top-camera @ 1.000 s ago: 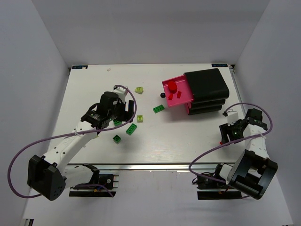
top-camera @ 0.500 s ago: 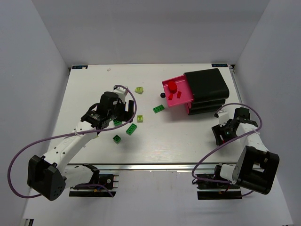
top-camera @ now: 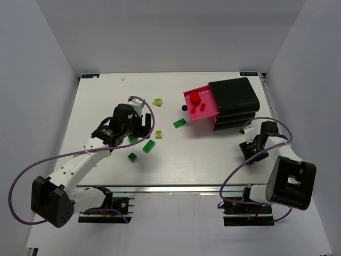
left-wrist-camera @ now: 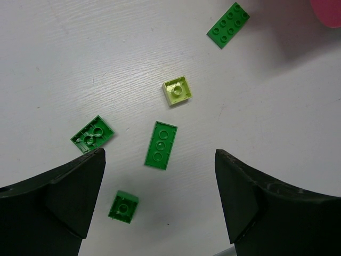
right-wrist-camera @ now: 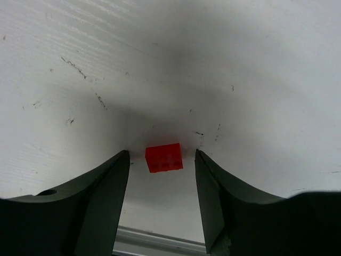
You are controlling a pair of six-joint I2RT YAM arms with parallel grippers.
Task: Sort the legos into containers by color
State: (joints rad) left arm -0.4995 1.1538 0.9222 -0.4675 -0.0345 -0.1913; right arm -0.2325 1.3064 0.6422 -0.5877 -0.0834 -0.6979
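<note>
My right claw [right-wrist-camera: 161, 156], closing, straddles a small red plastic brick [right-wrist-camera: 164, 158] near an edge of the white table [right-wrist-camera: 256, 80], thin gaps each side. Left claw [left-wrist-camera: 160, 154]: released.

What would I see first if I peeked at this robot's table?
The bright pink drawer jumps out first, pulled open from the black stack at the far right, with red legos inside. Green legos lie scattered in the middle beside the left arm. One tiny red brick sits between the right fingers, not touching either of them.
</note>
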